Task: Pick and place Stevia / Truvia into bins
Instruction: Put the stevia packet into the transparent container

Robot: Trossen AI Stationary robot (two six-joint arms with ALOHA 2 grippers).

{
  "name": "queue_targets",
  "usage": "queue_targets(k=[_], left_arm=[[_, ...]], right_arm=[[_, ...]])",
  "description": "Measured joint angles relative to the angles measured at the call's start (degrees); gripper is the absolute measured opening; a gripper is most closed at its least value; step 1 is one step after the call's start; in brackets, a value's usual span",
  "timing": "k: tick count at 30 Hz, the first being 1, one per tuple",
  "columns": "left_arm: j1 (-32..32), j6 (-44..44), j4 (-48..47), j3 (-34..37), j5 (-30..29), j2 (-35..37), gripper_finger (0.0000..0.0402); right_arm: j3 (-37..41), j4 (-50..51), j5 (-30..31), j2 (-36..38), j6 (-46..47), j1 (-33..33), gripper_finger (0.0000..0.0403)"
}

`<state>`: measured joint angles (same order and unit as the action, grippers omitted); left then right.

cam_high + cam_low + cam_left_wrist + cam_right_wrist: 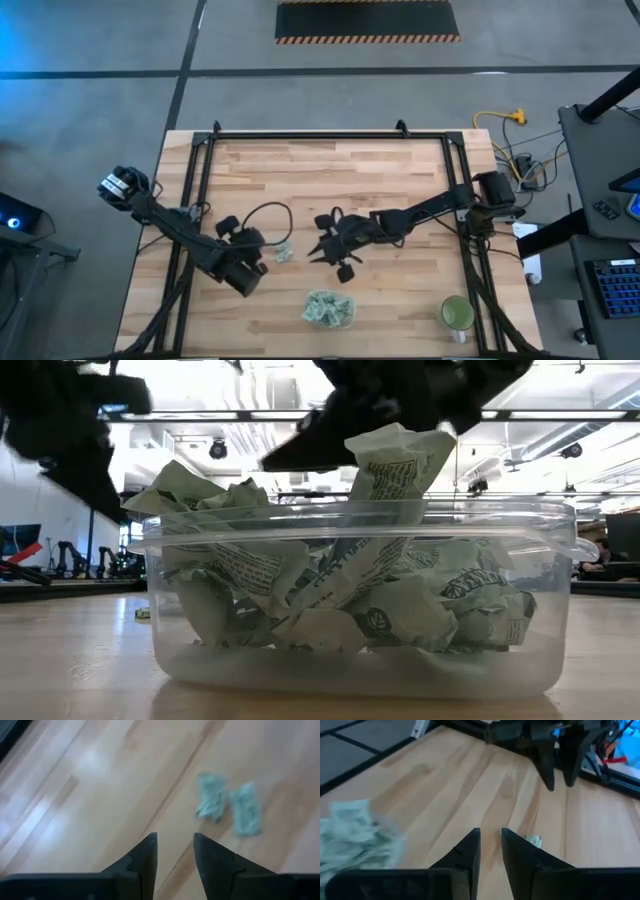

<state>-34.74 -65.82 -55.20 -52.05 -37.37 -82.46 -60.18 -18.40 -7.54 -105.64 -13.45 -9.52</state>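
**A:** So where was everything sitting? The clear bin (328,309) was at the near edge of the table (330,170), around the middle, stuffed with crumpled green-and-white sachets (345,575) that poked up over the rim.

**B:** Yep, and two loose sachets (230,806) were still out on the wood, side by side, just right of the left gripper (247,268) and left of center.

**A:** Left gripper's jaws?

**B:** Narrow gap, nothing between them, and it hung above bare wood near those two.

**A:** The right gripper (335,250) was mid-table, just far of the bin. Its jaws were also only slightly apart and empty.

**B:** There was a green cup (457,313) near the right corner too.
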Motion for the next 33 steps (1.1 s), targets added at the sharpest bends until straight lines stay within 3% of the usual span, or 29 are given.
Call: queue_targets(k=[9, 22, 28, 33], left_arm=[[0.02, -2.49, 0.15, 4.54, 1.13, 0.31, 0.0112], [-0.72, -2.92, 0.24, 6.83, 2.78, 0.76, 0.0112], [-1.27, -2.98, 0.25, 6.99, 2.9, 0.76, 0.0112], [-1.29, -3.06, 0.27, 7.03, 2.9, 0.76, 0.0112]], right_arm=[[-10.7, 2.49, -3.01, -12.81, 0.27, 2.16, 0.0102], [-30.05, 19.9, -3.01, -27.15, -2.02, 4.39, 0.0165], [-31.32, 21.7, 0.4, -28.13, -0.87, 4.61, 0.0155], [-31.42, 24.09, 0.85, -27.83, -0.65, 4.76, 0.0108]])
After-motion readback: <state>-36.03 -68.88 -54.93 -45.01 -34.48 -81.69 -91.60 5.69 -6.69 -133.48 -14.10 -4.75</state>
